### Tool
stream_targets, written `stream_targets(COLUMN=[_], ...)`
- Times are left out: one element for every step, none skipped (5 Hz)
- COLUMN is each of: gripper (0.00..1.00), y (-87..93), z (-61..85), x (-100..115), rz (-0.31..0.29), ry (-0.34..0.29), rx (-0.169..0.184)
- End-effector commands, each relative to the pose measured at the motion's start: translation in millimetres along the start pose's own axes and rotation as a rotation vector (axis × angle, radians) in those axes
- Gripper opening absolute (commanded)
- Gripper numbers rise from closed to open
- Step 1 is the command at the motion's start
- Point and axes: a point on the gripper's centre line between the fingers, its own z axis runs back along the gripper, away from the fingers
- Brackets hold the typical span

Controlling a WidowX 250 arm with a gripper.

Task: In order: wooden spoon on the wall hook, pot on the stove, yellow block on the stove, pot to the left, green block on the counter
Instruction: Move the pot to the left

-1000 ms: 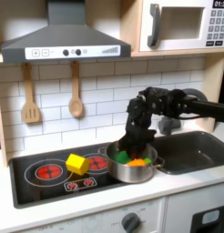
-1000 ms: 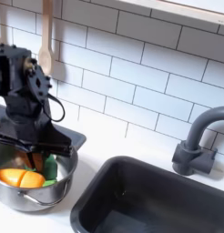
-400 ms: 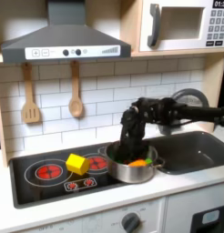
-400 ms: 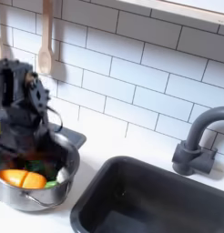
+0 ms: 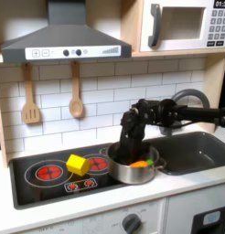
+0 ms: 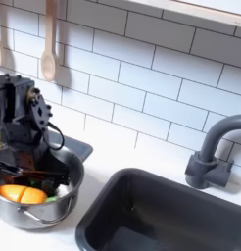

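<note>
In the first exterior view the whole play kitchen shows: the stove (image 5: 59, 174) with its red rings, a yellow block (image 5: 77, 164) lying on it, a wooden spoon (image 5: 76, 99) hanging from the wall rail beside a wooden spatula (image 5: 30, 102), and a microwave (image 5: 183, 25) at two o'clock. The second exterior view comes in close on the sink (image 6: 167, 216) and the grey tap (image 6: 213, 157) instead.

The pot (image 5: 134, 167) stands on the stove's edge next to the sink, at three o'clock from the yellow block. The gripper (image 5: 129, 157) is lowered into the pot, and its black body hides much of the inside. In the second exterior view an orange piece (image 6: 24, 194) and a bit of the green block (image 6: 51, 197) lie in the pot (image 6: 34, 210). Whether the gripper (image 6: 32, 173) is spread or pinching something, I cannot tell.
</note>
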Motion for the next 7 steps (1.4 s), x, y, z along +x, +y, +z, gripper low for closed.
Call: stream_targets(gripper=[0.00,0.00,0.00,0.00,0.00,0.00,0.00], y=[-1.4,-0.9,-2.7,-2.6,-3.0,-3.1,-1.2], z=[14.6,23.9,32.6,30.6,32.8,41.4,54.3], x=[4.7,5.0,8.1,8.2,13.2,22.0,31.9], rz=[0.006,0.006,0.002,0.007,0.014,0.025,0.049], ry=[-0.048,-0.073,-0.096,-0.089,-0.092,-0.113,-0.150], rx=[-0.007,-0.005,-0.008,-0.012,-0.017,-0.023,-0.034])
